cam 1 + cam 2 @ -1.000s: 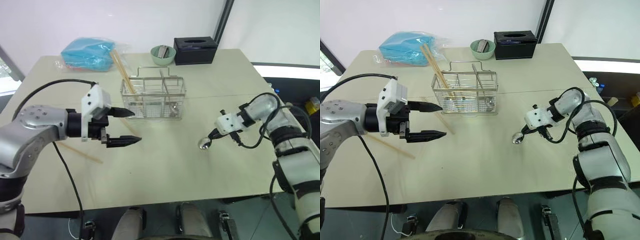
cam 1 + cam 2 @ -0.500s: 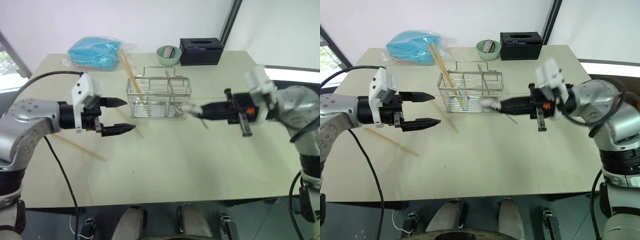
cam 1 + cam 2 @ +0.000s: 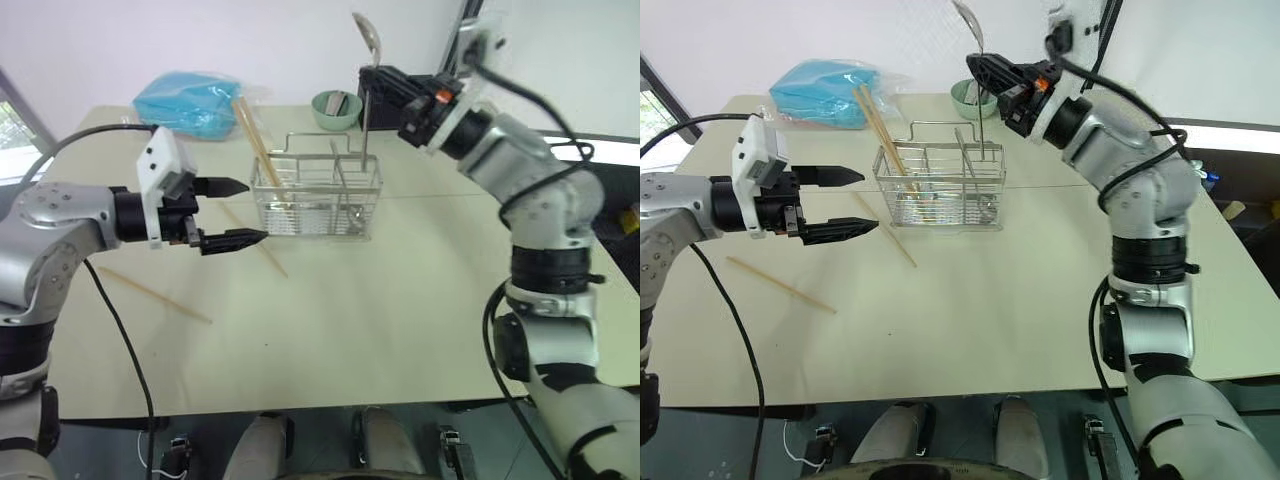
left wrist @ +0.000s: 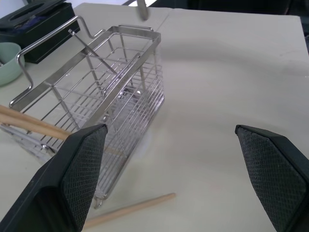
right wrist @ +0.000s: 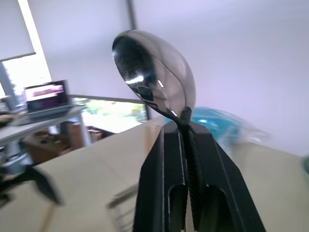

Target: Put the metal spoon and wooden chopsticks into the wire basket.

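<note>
Held upright above the wire basket [image 3: 316, 196]: the metal spoon [image 3: 366, 70], bowl at the top near the upper edge of the frame, thin handle running straight down toward the basket's right-hand compartments in the upper centre. Handle tip hanging close over the rim; whether already inside the wires cannot be told. Long axis near vertical, so probably just a straight lowering left before release.

Right tool [image 3: 371, 82], reaching in from the upper right, pressed together on the spoon, pinching the handle just under the bowl; seen close in the right wrist view, fingers [image 5: 164, 183] clamped either side of the neck.

Left tool [image 3: 236, 212], centre left, spread wide and empty, pointing at the basket's left end from just beside it, touching nothing.

Two wooden chopsticks [image 3: 252, 142] already leaning in the left compartment, tips slanting to the upper left. Two more still flat on the table [image 3: 400, 300]: one [image 3: 252, 240] just below the left tool, another [image 3: 152, 295] farther to the lower left. Left arm clearly nearer to both.
</note>
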`<state>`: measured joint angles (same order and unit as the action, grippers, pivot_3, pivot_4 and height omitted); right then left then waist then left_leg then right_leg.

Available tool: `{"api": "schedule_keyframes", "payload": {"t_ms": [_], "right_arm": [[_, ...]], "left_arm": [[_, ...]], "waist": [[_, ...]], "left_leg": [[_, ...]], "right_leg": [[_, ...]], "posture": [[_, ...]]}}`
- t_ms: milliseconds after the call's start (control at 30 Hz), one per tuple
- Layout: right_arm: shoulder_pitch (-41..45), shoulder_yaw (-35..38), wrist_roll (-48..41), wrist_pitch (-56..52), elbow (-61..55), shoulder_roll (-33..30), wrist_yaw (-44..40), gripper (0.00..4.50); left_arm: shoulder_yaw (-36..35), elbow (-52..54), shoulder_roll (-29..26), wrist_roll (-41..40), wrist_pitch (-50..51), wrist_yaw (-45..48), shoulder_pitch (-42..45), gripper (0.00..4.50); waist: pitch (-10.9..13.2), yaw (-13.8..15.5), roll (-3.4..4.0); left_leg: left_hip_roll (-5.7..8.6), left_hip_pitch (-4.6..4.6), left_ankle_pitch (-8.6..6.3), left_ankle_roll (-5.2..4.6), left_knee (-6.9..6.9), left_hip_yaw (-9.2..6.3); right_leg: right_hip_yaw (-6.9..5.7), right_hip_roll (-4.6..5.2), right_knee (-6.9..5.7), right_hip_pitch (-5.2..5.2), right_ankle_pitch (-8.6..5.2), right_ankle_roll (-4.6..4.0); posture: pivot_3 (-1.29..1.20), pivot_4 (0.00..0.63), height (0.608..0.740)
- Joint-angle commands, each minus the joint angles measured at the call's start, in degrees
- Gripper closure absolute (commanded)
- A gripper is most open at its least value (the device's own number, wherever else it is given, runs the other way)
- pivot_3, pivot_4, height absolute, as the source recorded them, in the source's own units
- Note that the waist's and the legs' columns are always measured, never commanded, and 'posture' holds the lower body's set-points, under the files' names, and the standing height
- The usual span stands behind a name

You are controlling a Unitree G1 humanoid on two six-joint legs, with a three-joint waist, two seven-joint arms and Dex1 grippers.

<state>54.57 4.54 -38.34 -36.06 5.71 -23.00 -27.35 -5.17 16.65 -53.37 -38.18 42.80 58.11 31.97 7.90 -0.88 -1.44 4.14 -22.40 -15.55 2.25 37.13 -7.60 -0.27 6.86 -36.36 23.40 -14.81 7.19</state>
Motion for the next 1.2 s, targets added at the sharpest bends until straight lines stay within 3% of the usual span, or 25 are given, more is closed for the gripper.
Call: {"api": "schedule_keyframes", "payload": {"t_ms": [33,200,233,300,500,700,867,1000,1100,1200], "right_arm": [[0.6,0.2,3.9,5.7,1.8,1.8,-0.6,4.47],[-2.1,0.0,5.5,5.5,3.8,5.8,0.4,4.47],[-2.5,0.2,5.7,5.2,4.0,6.4,0.7,3.84],[-3.2,0.2,6.4,5.3,4.0,7.3,1.0,3.08],[-3.9,0.8,8.7,5.0,2.9,7.6,2.7,0.04],[-2.7,3.4,7.5,3.1,0.4,4.5,1.5,0.04],[-0.3,5.9,3.8,0.1,-3.1,-0.9,-3.2,0.04],[-1.0,7.0,-3.7,-4.7,-9.6,-7.7,-14.4,0.04],[-4.5,7.4,-8.6,-7.5,-15.1,-11.8,-20.4,0.04],[-9.0,7.3,-12.4,-10.2,-20.2,-12.6,-21.7,0.04]], "left_arm": [[-2.0,1.5,-0.4,-0.4,-0.4,-0.4,1.1,0.00],[-3.4,2.9,-0.5,-0.9,0.4,-1.7,0.0,0.00],[-3.6,3.2,-0.5,-1.0,0.7,-2.0,-0.2,0.00],[-4.0,3.6,-0.5,-1.2,1.0,-2.5,-0.6,0.00],[-7.8,4.9,-0.2,-2.7,3.1,-6.0,-2.7,0.00],[-14.5,5.9,2.1,-6.6,7.0,-13.6,-4.4,0.00],[-23.5,6.1,5.8,-10.4,13.2,-27.2,-3.7,0.00],[-31.2,4.8,11.9,-12.0,22.0,-46.8,1.1,0.00],[-40.8,2.9,24.6,-7.5,29.9,-70.8,9.4,0.00],[-46.6,4.9,33.8,1.6,37.0,-86.5,13.1,0.00]], "waist": [[0.0,-0.1,0.01],[0.0,-0.3,-0.01],[0.0,-0.3,0.00],[0.0,-0.3,0.01],[0.0,-0.3,0.01],[0.0,-0.1,0.01],[0.0,-0.1,0.01],[0.0,0.0,-0.07],[-0.2,0.2,-0.25],[-0.4,0.3,-0.57]], "left_leg": [[-0.01,0.00,0.00,0.00,-0.01,0.00],[-0.01,0.01,0.00,0.00,0.01,-0.01],[-0.01,0.01,0.00,0.00,0.02,-0.01],[-0.01,0.02,0.01,0.00,0.03,-0.01],[-0.01,0.04,0.01,0.02,0.03,-0.03],[-0.01,0.04,0.01,0.01,0.05,-0.06],[-0.01,0.04,0.01,0.01,0.04,-0.05],[-0.02,0.04,0.01,0.01,0.05,-0.09],[-0.01,0.10,0.01,0.01,0.10,-0.17],[0.01,0.16,0.00,0.02,0.16,-0.23]], "right_leg": [[0.00,-0.03,-0.04,0.02,0.00,0.00],[0.00,-0.08,-0.06,0.02,0.00,0.00],[0.00,-0.08,-0.06,0.02,0.00,0.00],[0.00,-0.08,-0.07,0.02,0.00,0.00],[0.00,-0.09,-0.13,0.05,0.00,0.00],[0.00,-0.08,-0.11,0.04,0.00,0.00],[-0.01,-0.08,-0.10,0.01,0.00,0.00],[-0.04,-0.09,-0.08,-0.04,0.00,0.01],[-0.09,-0.06,0.01,-0.21,0.02,0.08],[-0.10,-0.06,0.08,-0.30,0.03,0.11]], "posture": [[0.00,0.150,0.654],[0.00,0.150,0.654],[0.00,0.150,0.654],[0.00,0.150,0.654],[0.00,0.150,0.654],[0.00,0.150,0.654],[0.00,0.150,0.654],[0.00,0.150,0.654],[0.00,0.150,0.654],[0.00,0.150,0.654]]}}
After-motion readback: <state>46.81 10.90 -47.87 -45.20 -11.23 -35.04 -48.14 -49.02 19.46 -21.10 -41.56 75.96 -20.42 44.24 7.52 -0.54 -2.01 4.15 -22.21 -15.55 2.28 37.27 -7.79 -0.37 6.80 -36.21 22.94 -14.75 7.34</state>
